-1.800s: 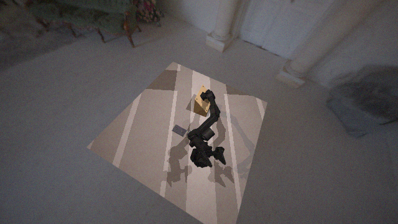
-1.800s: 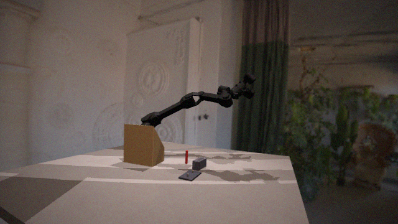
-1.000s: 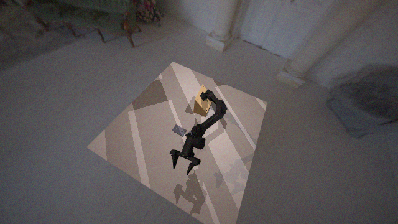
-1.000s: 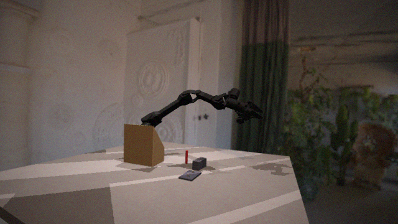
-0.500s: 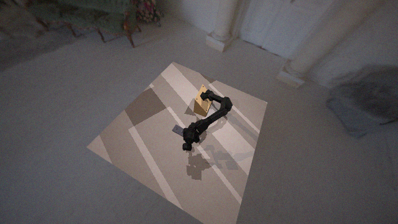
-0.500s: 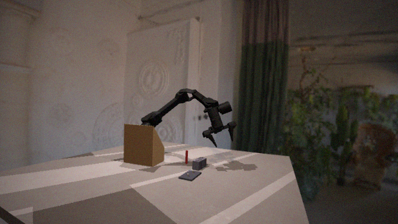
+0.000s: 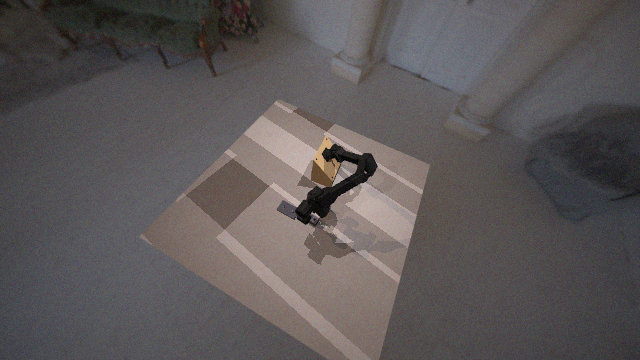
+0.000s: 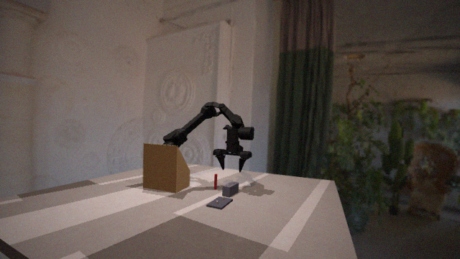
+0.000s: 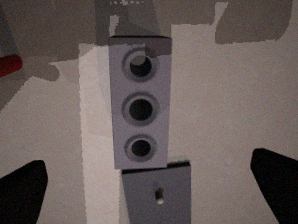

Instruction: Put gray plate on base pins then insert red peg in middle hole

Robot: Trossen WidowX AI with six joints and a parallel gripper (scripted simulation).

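Note:
The gray plate (image 9: 140, 106), a thick block with three holes in a row, rests on the table. In the exterior view it (image 8: 230, 188) lies right behind the base. The base (image 9: 156, 212) is a flat dark slab with two small pins; it also shows in the side view (image 8: 219, 203) and the overhead view (image 7: 287, 209). The plate is off the pins, end to end with the base. The red peg (image 8: 215, 181) stands upright behind the plate, and shows at the wrist view's left edge (image 9: 8, 64). My gripper (image 8: 231, 166) (image 9: 152, 165) hangs well above the plate, pointing down, open and empty.
A tan wedge-shaped block (image 8: 165, 173) carries the arm's foot, left of the parts; it also shows in the overhead view (image 7: 325, 162). The table's right edge runs beyond the parts.

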